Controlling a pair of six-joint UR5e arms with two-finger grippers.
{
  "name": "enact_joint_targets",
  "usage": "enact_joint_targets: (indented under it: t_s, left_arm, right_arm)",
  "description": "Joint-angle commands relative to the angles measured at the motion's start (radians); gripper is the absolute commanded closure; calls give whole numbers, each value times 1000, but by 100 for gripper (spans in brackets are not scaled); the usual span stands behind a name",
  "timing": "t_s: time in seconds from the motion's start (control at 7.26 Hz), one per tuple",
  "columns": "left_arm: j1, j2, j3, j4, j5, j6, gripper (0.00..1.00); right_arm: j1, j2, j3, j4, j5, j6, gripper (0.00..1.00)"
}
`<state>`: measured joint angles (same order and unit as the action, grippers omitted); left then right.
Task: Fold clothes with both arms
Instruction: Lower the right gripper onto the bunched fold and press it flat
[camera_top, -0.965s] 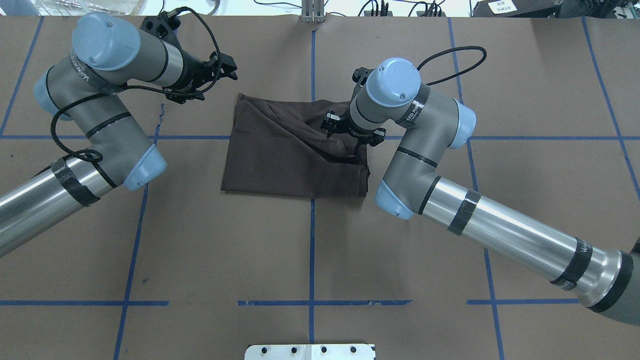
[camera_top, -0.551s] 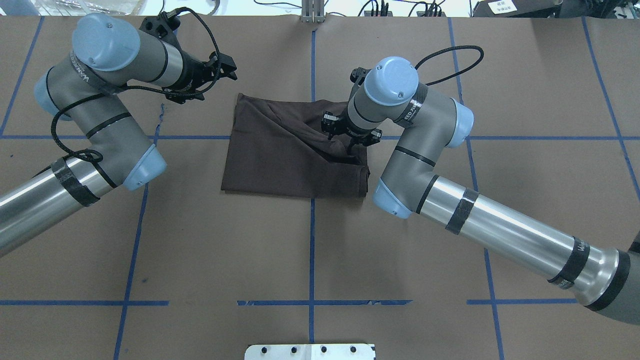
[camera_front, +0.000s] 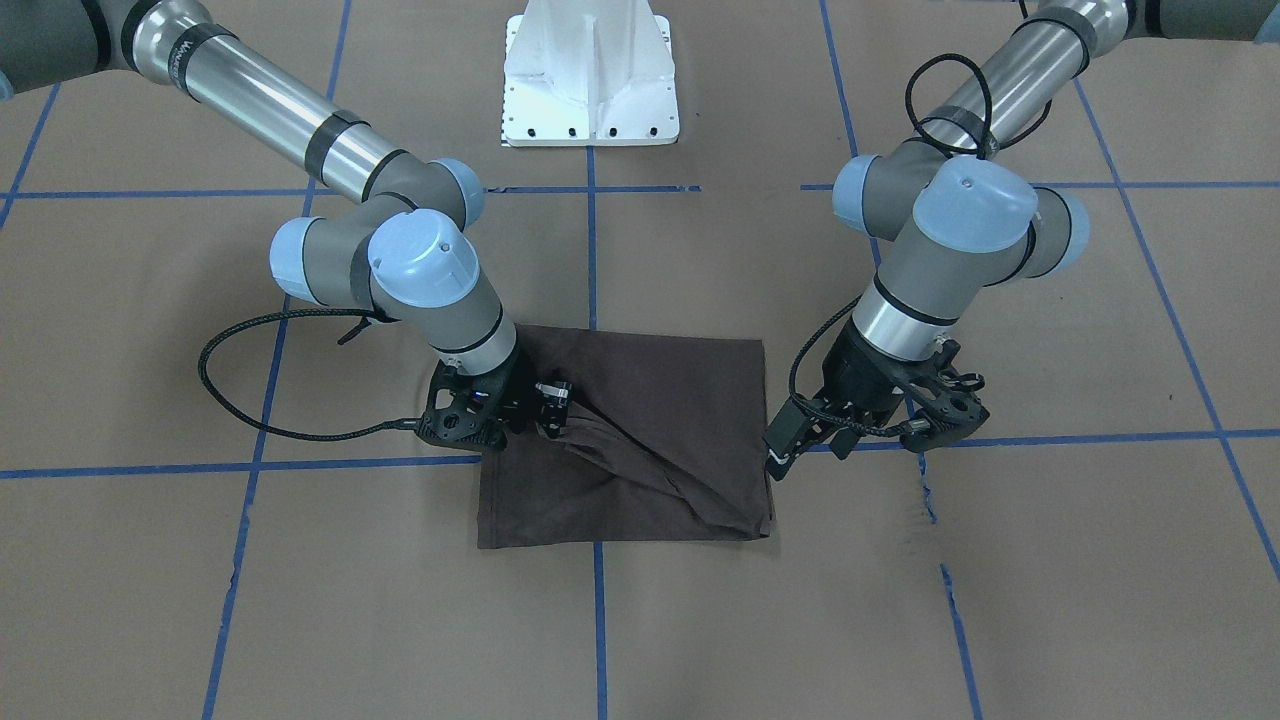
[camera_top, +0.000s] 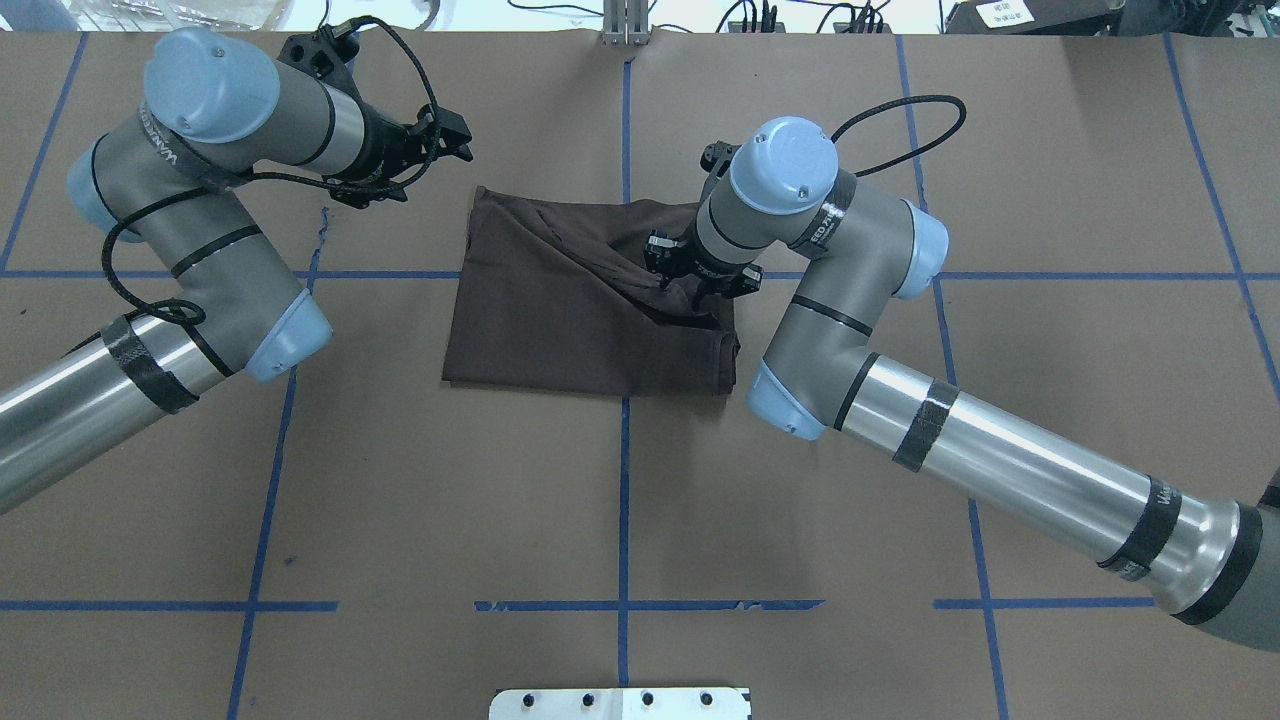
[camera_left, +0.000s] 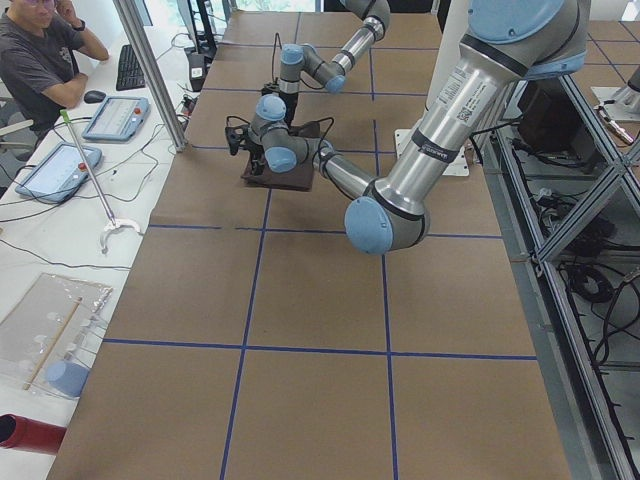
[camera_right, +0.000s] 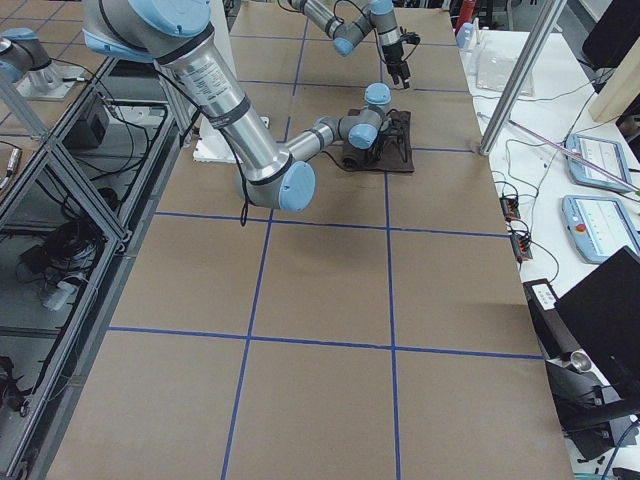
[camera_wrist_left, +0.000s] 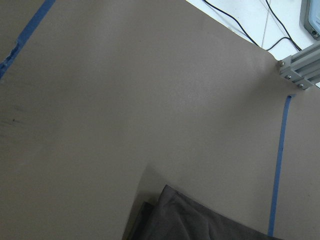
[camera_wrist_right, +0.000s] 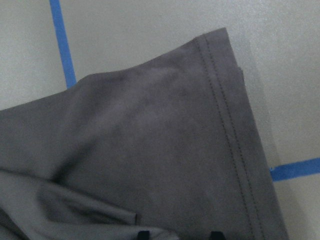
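On a brown-papered table (camera_top: 400, 500) gridded with blue tape (camera_top: 623, 480), the partly folded dark T-shirt (camera_top: 560, 330) lies at centre frame. The right gripper (camera_top: 690, 290) is closing over a bunched ridge of cloth, apparently mid-fold. The left gripper (camera_top: 455, 135), jaws apart, hovers upper left, off the shirt. The next move likely calls for carrying that ridge across and laying it flat.

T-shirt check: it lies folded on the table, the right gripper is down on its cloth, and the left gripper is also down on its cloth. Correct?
Not quite. The left gripper is not on the cloth: it hangs over the bare table just off the far corner of the T-shirt, as the overhead exterior view shows. The rest stands: the shirt lies folded and the right gripper is down on it.
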<state>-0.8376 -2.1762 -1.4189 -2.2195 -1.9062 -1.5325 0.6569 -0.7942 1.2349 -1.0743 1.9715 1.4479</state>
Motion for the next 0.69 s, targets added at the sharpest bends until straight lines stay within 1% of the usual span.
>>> enact_joint_targets:
  t_s: [0.0, 0.14, 0.28, 0.41, 0.55]
  left_arm:
    - [-1, -1, 0, 1, -1, 0, 0]
    - [-2, -1, 0, 1, -1, 0, 0]
    - [-2, -1, 0, 1, -1, 0, 0]
    - [-2, -1, 0, 1, -1, 0, 0]
    - [-2, -2, 0, 3, -1, 0, 0]
  right_arm:
    - [0, -2, 5, 0, 27, 0, 44]
    - [0, -2, 5, 5, 33, -1, 44]
    - [0, -3, 5, 5, 33, 0, 56]
    - [0, -2, 5, 5, 33, 0, 58]
    - [0, -2, 5, 5, 38, 0, 91]
